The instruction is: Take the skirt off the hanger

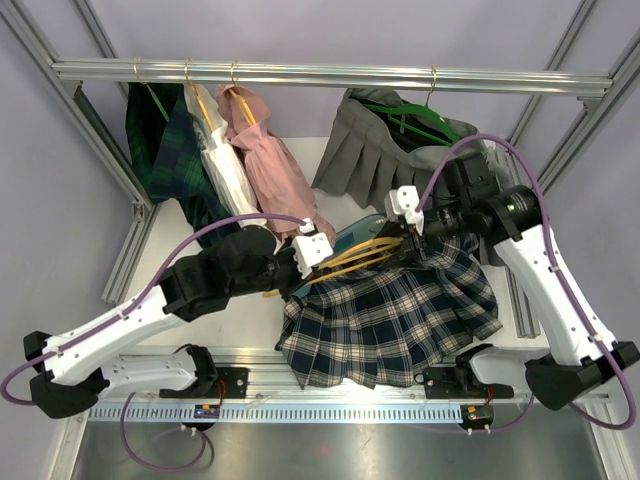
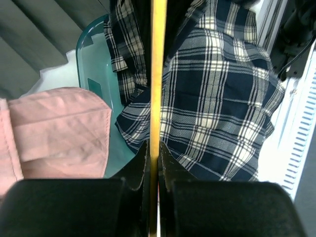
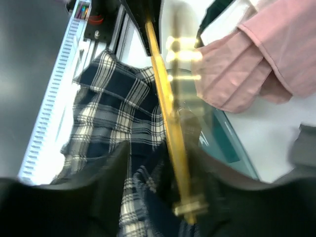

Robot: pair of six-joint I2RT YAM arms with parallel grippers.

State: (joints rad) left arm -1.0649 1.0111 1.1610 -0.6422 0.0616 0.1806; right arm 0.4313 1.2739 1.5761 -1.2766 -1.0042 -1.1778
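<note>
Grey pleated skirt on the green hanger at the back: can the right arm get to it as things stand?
Probably yes. The grey pleated skirt hangs just beyond the right fingers with nothing between, but they straddle the yellow hanger and would need to pull clear first.

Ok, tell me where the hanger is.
In the top view the hanger is mid-table, over the plaid skirt, between the left gripper, which is clamped on its bar, and the right gripper.
</note>
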